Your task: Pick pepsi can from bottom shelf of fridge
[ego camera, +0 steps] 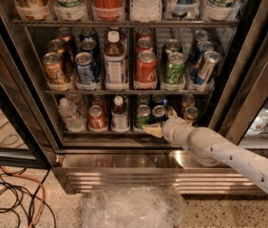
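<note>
The fridge (248,56) stands open in front of me. The pepsi can (159,112), dark blue with a silver top, stands on the bottom shelf (100,133) in the lane right of the middle. My gripper (163,121) is at the front of that lane, right at the can and covering its lower part. The white arm (229,151) reaches in from the lower right. A green can (143,116) stands just left of the pepsi can, close to the gripper.
The bottom shelf also holds a water bottle (69,114), a red can (96,117), a small bottle (119,113) and an orange can (191,114). The rack above holds several cans and a bottle. Cables (10,198) and clear plastic wrap (131,208) lie on the floor.
</note>
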Robot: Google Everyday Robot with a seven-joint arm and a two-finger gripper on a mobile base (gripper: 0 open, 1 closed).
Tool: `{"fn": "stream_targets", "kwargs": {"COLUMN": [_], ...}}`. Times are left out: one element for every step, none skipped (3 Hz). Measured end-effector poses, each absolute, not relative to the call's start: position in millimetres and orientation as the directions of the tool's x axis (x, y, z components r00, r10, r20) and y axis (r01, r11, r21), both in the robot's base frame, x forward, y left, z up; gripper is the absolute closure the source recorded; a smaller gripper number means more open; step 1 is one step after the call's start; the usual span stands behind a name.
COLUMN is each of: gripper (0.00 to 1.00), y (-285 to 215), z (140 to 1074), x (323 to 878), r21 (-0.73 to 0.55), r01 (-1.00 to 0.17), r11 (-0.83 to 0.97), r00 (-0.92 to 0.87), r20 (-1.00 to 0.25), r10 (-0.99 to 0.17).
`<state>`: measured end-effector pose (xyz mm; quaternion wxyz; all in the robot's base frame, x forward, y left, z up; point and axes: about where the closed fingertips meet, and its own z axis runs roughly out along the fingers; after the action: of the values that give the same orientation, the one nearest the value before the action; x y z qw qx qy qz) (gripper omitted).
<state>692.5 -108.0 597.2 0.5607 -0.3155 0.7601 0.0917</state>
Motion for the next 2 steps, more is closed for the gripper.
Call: {"fn": "stream_targets", "kwargs": {"gripper": [0.64, 0.88], "y": [-110.7, -113.2], "z": [601.7, 603.0], "x": [692.4, 693.6], "r21": [-0.214, -0.214], "r01": [-0.582, -0.582], "r11": [0.784, 0.784], "r00": [-0.172, -0.172], "r20": [-0.910, -0.910], "r10": [-0.377, -0.377]}}
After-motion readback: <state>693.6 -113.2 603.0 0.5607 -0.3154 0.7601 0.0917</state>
